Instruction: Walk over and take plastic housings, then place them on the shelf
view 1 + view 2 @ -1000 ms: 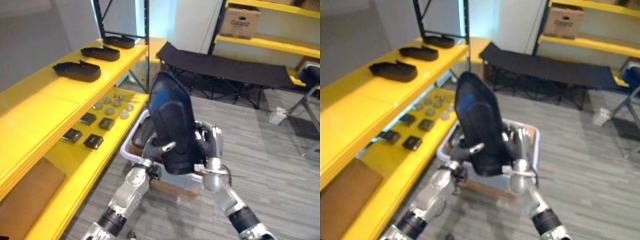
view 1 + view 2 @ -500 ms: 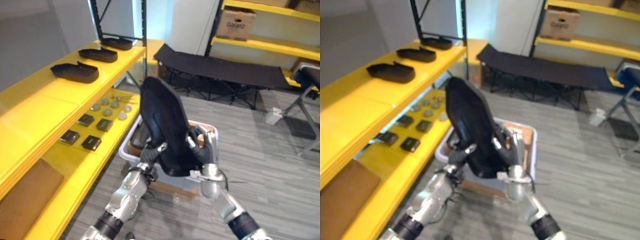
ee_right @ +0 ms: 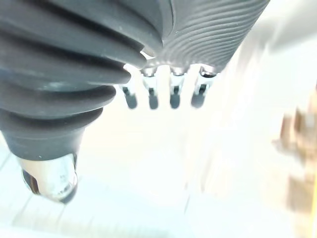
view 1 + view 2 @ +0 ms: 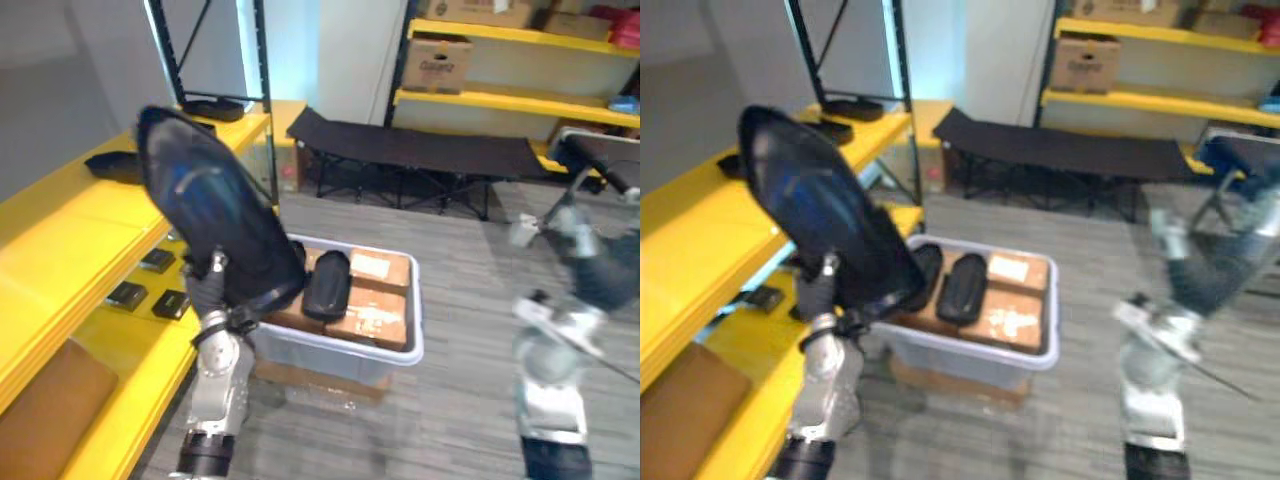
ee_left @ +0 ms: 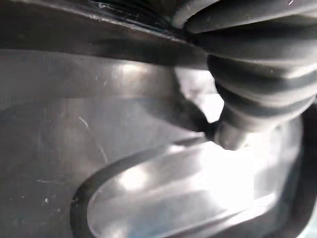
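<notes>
Housing in left hand, right hand relaxed

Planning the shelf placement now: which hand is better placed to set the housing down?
Left. The left hand grips the plastic housing, raised beside the yellow shelf on that side. The right hand is raised, open and empty, off to the right.

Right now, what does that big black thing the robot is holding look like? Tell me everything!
The plastic housing is a big, dark, glossy shell, long and rounded, with a bluish shine on its smooth outer face. The left wrist view shows a scuffed grey surface with a curved raised ridge. It is held in the air, tilted, its upper end leaning toward the yellow shelf. The left hand grips its lower end; nothing else touches it.
</notes>
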